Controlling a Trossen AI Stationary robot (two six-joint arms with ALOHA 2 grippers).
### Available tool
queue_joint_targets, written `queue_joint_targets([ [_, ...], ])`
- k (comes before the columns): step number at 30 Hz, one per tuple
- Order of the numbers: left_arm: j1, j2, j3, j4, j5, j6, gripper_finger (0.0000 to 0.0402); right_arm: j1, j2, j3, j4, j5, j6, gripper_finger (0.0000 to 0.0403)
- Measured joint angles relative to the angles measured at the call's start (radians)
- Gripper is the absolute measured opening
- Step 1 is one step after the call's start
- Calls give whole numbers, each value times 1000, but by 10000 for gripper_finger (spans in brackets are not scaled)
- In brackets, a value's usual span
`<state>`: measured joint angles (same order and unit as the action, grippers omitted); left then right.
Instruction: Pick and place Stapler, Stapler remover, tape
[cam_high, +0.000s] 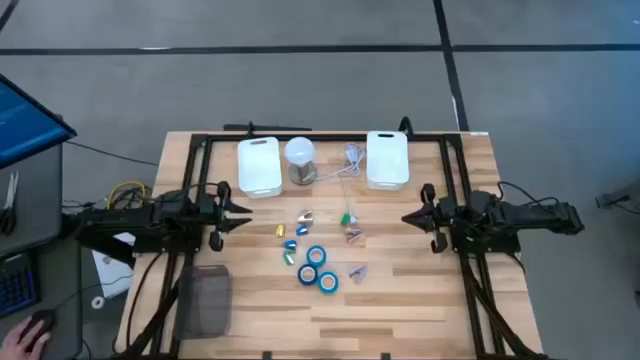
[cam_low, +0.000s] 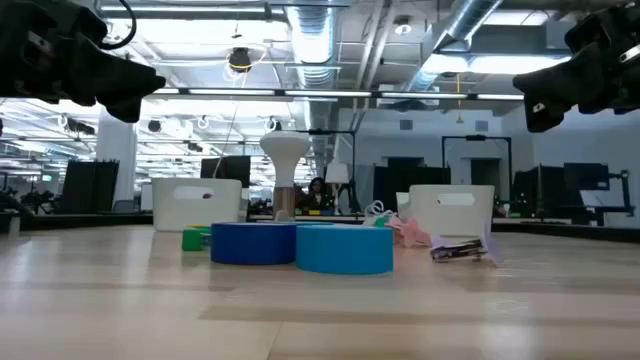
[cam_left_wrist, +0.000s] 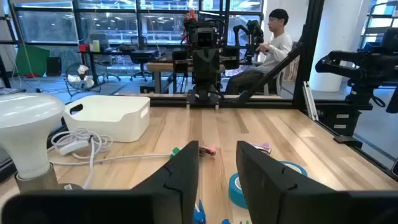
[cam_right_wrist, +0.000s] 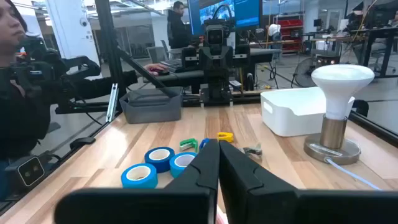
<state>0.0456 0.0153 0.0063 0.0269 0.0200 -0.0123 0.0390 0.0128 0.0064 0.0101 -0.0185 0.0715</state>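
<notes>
— While both arms hover clear of the wooden tabletop (cam_high: 400, 300), how far has the sorting got?

— It looks barely begun. Nearest the front edge, the three blue tape rolls (cam_high: 318, 268) lie bunched at mid-tabletop, touching or nearly so, with nothing lifted. The left tool (cam_high: 243, 212) waits at the left side, fingers (cam_left_wrist: 186, 171) slightly parted and holding nothing; the right tool (cam_high: 408, 219) waits opposite, pinched closed and empty.

— And the stapler and remover?

— Among the small coloured items (cam_high: 300, 232) scattered just beyond the tape, none can be told apart as a stapler or remover. All appear still loose, so every pick seems to remain.

— What surrounds them?

— A dark mesh tray (cam_high: 205, 300) sits at the near left. Farther back stand two white bins (cam_high: 263, 165), a white lamp (cam_high: 300, 160) between them, its pale cord (cam_high: 345, 165) trailing toward the clutter. The cord and the crowding of small pieces look the likeliest hindrance. A person (cam_left_wrist: 277, 37) sits beyond the table.
</notes>
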Motion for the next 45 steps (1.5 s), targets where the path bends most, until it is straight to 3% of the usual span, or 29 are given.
queue_joint_targets([
  [37,0,0,0,0,0,1,99,0,0,0,0,0,0,1],
  [45,0,0,0,54,0,59,99,0,0,0,0,0,0,1],
])
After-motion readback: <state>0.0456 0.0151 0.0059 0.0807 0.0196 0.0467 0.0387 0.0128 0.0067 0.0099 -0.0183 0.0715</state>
